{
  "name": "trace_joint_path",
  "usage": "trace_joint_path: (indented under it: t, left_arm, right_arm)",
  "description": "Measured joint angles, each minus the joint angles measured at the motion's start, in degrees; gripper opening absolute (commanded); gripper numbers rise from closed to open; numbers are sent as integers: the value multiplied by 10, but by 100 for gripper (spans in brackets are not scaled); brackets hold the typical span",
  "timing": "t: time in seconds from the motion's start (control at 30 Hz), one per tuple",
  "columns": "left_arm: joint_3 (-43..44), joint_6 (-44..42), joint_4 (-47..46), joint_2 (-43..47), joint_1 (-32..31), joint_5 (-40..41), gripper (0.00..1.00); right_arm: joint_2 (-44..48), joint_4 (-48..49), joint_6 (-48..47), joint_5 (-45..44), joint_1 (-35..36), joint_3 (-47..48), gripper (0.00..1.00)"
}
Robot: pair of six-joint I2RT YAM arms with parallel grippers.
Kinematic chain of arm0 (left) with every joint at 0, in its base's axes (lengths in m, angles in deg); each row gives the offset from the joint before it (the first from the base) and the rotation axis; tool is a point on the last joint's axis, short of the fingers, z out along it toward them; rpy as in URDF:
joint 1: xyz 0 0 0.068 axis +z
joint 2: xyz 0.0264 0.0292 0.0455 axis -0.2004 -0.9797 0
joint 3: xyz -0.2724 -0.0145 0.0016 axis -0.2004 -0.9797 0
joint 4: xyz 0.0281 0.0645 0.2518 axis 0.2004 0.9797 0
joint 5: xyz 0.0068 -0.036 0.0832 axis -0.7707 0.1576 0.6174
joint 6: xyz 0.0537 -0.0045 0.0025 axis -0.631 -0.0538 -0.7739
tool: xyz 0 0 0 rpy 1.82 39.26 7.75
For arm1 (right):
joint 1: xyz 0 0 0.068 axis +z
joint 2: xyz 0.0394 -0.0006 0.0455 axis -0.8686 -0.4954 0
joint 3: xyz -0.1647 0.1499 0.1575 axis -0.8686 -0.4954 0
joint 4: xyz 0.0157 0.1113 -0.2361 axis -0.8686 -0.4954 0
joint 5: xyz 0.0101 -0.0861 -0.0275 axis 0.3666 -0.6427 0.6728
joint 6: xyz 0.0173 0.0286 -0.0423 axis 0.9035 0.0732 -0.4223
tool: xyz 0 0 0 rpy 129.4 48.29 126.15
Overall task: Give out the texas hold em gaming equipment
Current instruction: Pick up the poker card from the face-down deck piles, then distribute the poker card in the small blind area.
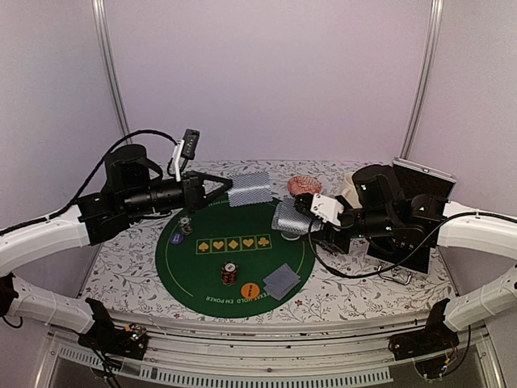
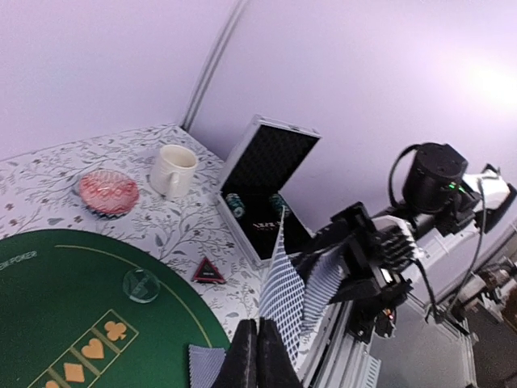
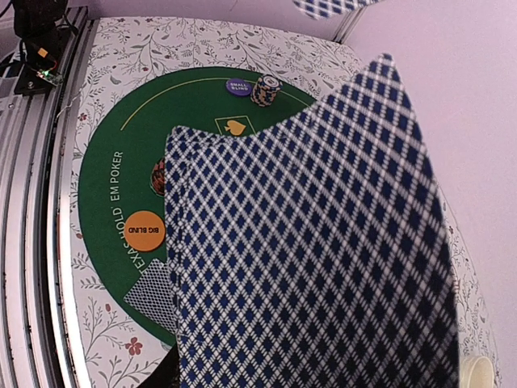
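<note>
We take this for a robotics lab's test cell, not a home or a card room. Plain pale panels (image 1: 266, 73) close in the table (image 1: 121, 267) beyond its far and side edges, joined by bare metal posts (image 1: 109, 73) near the far corners. Along the near edge runs a slotted aluminium rail (image 1: 242, 368) carrying a left arm (image 1: 48, 234) and right arm (image 1: 477, 234), with loose cables (image 1: 89, 174) and an exposed circuit board (image 3: 42, 71). Only the flowered cloth (image 1: 347, 295) and green poker mat (image 1: 186, 275) look homely.

Floral tbl (image 2: 48, 186): mat (image 2: 48, 299), marker (image 2: 208, 271), mug (image 2: 174, 170)
</note>
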State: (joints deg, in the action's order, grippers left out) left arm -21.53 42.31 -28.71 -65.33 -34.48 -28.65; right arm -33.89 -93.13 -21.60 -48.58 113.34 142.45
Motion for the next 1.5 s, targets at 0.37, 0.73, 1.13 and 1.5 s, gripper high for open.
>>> trace_joint_path:
  t: [0.37,0.73,1.13,1.5]
  left_arm:
    - [-171,119,79,45,257,8,0]
    - [-325,204,97,82,324,40,0]
    - [-358,215,89,45,368,51,0]
    - [-348,209,127,74,374,78,59]
  right_arm:
    - [11,0,0,5,-2,-4,42]
    - [15,0,-1,11,-2,-5,43]
    - [19,-1,-1,13,-2,-5,43]
    - [19,-3,-1,16,-2,-5,43]
